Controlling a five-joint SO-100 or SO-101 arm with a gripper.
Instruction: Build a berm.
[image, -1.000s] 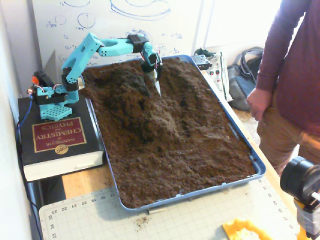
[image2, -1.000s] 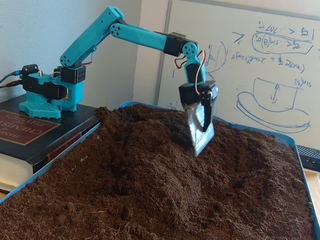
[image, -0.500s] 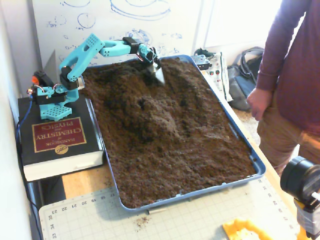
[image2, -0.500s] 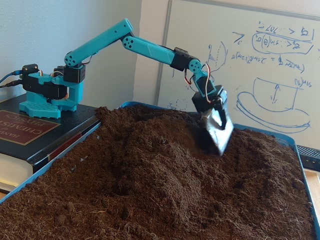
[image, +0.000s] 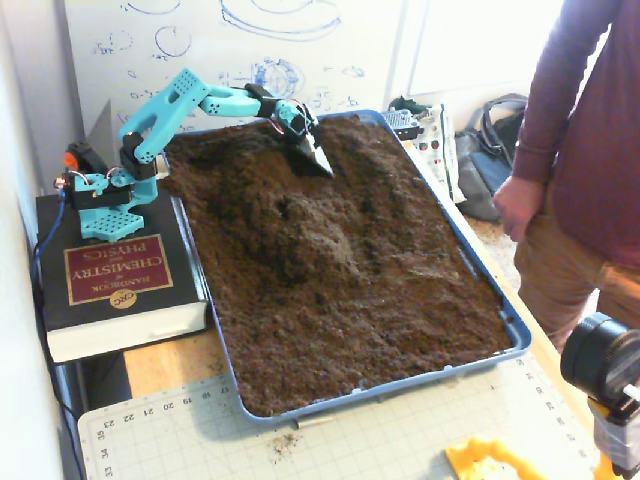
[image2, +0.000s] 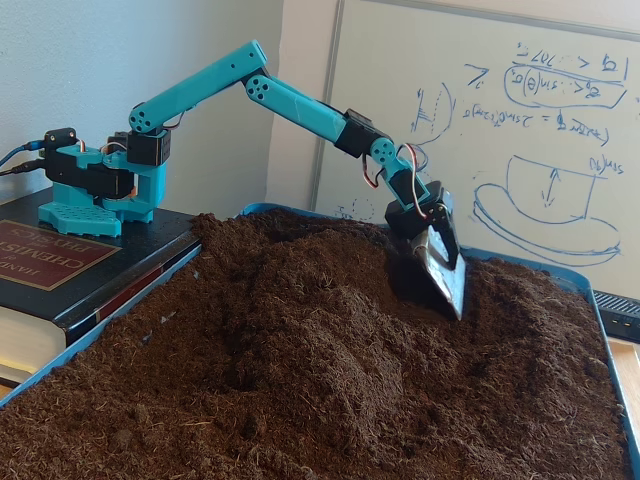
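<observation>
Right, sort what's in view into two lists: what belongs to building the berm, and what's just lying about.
Part of the job:
- berm, the raised soil hump
- blue tray holding the soil
- gripper, fitted with a scoop blade, tip in the soil

Just lying about:
- chemistry handbook under the arm's base
- cutting mat
- whiteboard
- bystander
- backpack

A blue tray (image: 520, 335) full of dark soil sits on the desk (image: 165, 365). The berm (image: 300, 225) rises near the middle. The teal arm (image: 190, 100) (its base on a thick book (image: 110, 280)) reaches to the far side, scoop (image: 310, 153) touching soil. A person (image: 580, 170) stands at right.
</observation>
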